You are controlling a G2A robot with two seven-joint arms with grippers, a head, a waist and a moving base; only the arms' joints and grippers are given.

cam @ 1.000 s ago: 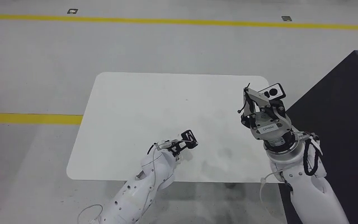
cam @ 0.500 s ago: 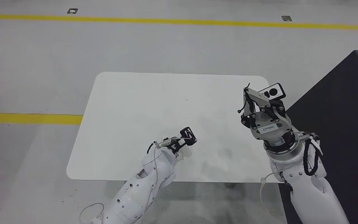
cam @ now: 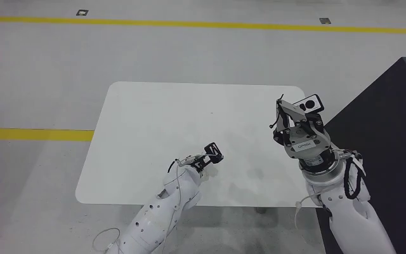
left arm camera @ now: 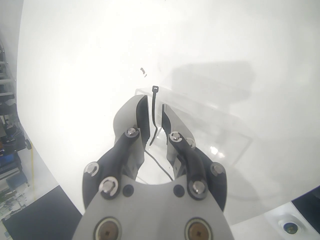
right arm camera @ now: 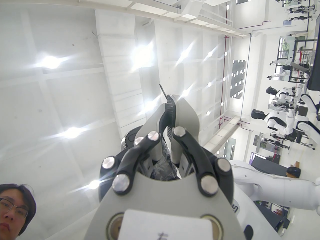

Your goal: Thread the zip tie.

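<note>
The zip tie [left arm camera: 153,106] seems to lie straight above the white counter [left arm camera: 100,38], with its square head pointing away from the left hand [left arm camera: 153,102] and its tail bending back toward the palm; lying lengthwise like this, I judge, suits a pinch across the strap and leaves the head free for threading. The left hand sits well above the counter with its two fingers apart, one on each side of the strap; a sliver of counter shows on both sides, so nothing is gripped yet. In the top view this hand is near the counter's front edge.

A faint clear rectangular outline [left arm camera: 212,126] shows on the counter just beside the hand, and I cannot tell what it is; a few dark specks [left arm camera: 143,70] lie just beyond the tie's head.

The right hand [right arm camera: 170,102] is well apart, raised at the counter's right side and pointing up at the ceiling; its fingers are pressed together on a thin black strip [right arm camera: 162,89], whose pointed tip sticks out above them. I judge this to be a tail end held upright and clear so that a head can be brought to it; whether it is a second tie is too small to tell.
</note>
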